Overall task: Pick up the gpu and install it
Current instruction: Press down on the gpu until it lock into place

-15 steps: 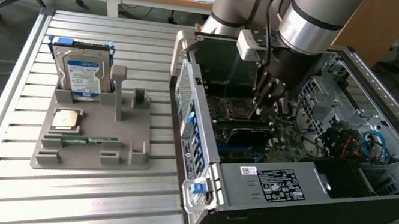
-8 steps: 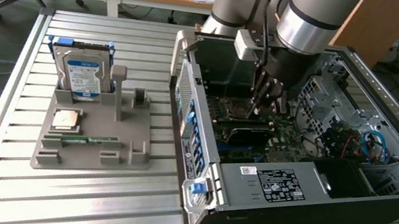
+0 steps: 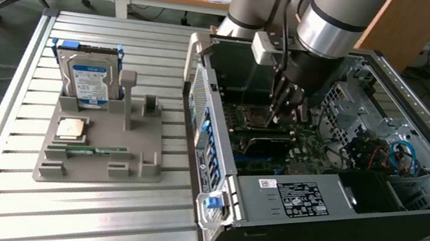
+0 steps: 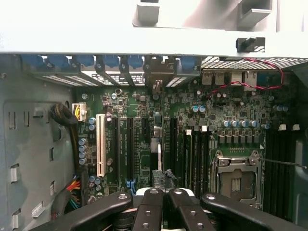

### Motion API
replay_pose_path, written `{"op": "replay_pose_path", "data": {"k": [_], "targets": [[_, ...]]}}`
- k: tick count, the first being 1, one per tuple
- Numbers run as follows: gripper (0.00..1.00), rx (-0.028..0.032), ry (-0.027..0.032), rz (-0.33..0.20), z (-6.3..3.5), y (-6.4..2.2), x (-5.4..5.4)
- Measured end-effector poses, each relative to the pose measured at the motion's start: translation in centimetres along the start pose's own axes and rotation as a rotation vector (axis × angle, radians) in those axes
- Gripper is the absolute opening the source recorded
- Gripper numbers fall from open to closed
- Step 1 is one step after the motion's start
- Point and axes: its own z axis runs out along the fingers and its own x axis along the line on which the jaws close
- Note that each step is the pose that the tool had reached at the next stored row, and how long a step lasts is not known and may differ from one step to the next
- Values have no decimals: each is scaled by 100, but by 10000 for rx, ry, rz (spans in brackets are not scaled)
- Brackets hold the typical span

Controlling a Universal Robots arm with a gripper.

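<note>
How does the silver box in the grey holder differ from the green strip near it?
The silver box stands upright; the green strip lies low. The box is bulky with a blue-white label; the strip is slim and narrow. Both sit in the grey holder.

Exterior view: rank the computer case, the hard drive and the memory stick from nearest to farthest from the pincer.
1. Computer case: the pincer hangs inside it, over the motherboard.
2. Hard drive: upright at the back of the grey holder, toward the exterior view's left.
3. Memory stick: lying flat on the holder's front part, toward the exterior view's left, farther from the pincer than the drive.
</note>
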Motion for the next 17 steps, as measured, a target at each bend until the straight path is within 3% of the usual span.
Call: {"op": "replay_pose_path", "data": {"k": [5, 17], "targets": [[11, 0, 1, -3, 1, 41, 0], [11, -1, 0, -3, 33, 43, 2]]}}
